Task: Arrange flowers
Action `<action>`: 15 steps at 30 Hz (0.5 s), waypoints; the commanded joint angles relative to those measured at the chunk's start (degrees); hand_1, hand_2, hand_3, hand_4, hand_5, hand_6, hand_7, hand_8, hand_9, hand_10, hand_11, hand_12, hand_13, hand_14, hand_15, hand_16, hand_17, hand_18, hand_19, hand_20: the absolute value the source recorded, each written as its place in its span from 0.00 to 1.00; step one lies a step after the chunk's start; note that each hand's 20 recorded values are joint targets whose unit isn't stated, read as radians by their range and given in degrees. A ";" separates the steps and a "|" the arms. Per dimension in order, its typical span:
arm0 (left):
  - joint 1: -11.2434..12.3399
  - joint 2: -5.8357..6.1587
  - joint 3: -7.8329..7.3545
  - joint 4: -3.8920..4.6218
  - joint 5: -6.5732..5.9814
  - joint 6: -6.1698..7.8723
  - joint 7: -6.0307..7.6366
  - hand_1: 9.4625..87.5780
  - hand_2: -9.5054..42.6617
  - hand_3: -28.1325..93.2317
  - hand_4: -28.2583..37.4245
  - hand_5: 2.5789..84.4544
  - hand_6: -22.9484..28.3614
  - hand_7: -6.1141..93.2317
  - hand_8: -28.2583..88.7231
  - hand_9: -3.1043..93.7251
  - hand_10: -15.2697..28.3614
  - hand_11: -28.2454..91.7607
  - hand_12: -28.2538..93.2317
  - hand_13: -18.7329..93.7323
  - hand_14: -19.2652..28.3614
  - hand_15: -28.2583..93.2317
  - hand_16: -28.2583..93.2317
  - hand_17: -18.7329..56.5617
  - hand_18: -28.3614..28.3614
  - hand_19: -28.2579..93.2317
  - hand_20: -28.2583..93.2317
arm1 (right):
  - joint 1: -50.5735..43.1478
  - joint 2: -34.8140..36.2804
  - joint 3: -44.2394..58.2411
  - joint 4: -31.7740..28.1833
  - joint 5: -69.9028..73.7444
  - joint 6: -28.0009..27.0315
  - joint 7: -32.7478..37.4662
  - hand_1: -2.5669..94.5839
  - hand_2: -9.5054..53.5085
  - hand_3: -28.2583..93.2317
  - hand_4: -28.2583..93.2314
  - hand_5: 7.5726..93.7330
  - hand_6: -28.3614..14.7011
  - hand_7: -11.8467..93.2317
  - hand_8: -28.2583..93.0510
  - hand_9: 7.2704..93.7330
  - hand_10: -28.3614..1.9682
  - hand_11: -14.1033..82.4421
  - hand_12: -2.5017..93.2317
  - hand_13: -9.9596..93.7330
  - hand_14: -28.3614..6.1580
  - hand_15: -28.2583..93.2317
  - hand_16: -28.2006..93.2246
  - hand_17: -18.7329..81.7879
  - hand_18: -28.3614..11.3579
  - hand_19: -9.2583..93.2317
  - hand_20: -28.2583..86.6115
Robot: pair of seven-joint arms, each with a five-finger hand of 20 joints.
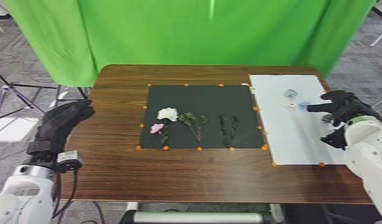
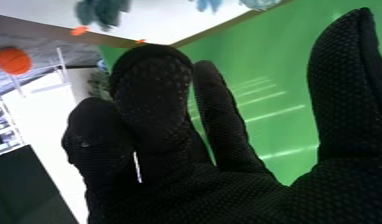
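Head view: on the brown table [image 1: 179, 175], a dark mat [image 1: 170, 94] lies in the middle of the frame, bearing a white flower [image 1: 168, 114], a pink flower [image 1: 156, 128] just below it, a leafy green stem [image 1: 187, 119] beside them, and dark stems [image 1: 229, 131] farther right. Gaps between most stems presumably let a hand take one at a time; the pale blooms read well on black, the dark stems poorly. Orange tabs [image 1: 265, 147] rim both surfaces, likely fixing or marking their edges. Right of the mat, a white board [image 1: 290, 145] carries small bluish pieces [image 1: 290, 93] in its upper part, probably where the arrangement is being built. The right hand [image 1: 349, 108] is at the board's right edge, near those pieces, perhaps to place or adjust one. The left hand [image 1: 59, 125] is at the left of the frame, fingers extended, holding nothing visible, well apart from the mat, which seems to leave the right arm room. Right wrist view: the same right hand is open, fingers nearly straight, thumb wide apart, nothing in its grasp. Blue-grey blooms [image 2: 103, 11] lie on the white surface beyond the fingertips; a grasp would call for closing gently, since petals may crush or shift.
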State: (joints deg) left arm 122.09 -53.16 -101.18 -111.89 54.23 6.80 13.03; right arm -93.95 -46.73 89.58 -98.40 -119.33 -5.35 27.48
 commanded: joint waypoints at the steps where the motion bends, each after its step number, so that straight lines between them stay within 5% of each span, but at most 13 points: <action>1: 0.89 -0.88 -0.45 -0.26 -0.27 -0.82 -0.68 0.28 0.05 0.75 0.22 0.53 0.51 0.28 0.17 0.51 0.65 0.45 0.36 0.51 0.75 0.37 0.26 0.32 0.71 0.30 0.36 | -3.02 0.19 1.21 0.92 -1.54 -1.63 1.46 0.31 0.00 0.74 0.11 0.45 0.65 0.19 0.19 0.42 0.36 0.20 0.15 0.91 0.71 0.71 0.47 0.74 0.31 1.00 0.67; 10: -0.02 -0.98 -0.51 0.36 -0.36 -1.58 -1.47 0.28 0.05 0.75 0.22 0.52 0.51 0.28 0.17 0.51 0.64 0.45 0.36 0.51 0.75 0.38 0.26 0.32 0.71 0.31 0.36 | -5.27 -0.40 2.07 2.79 -1.58 -2.59 4.24 0.34 0.00 0.75 0.11 0.46 0.66 0.20 0.19 0.43 0.38 0.20 0.16 0.91 0.71 0.72 0.47 0.74 0.31 1.00 0.67; 15: -0.05 -0.99 -0.85 0.37 -0.31 -1.96 -1.65 0.28 0.05 0.75 0.22 0.52 0.51 0.28 0.17 0.51 0.65 0.45 0.36 0.51 0.75 0.38 0.26 0.33 0.71 0.31 0.36 | -5.03 -0.26 -0.72 3.37 -1.84 2.09 5.38 0.40 0.00 0.76 0.10 0.52 0.68 0.23 0.18 0.60 0.46 0.24 0.21 0.95 0.75 0.78 0.46 0.79 0.29 1.00 0.77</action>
State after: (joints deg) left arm 122.15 -53.75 -101.50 -111.66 54.16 5.92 12.10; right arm -97.72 -46.85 91.11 -96.16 -120.74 -7.45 30.92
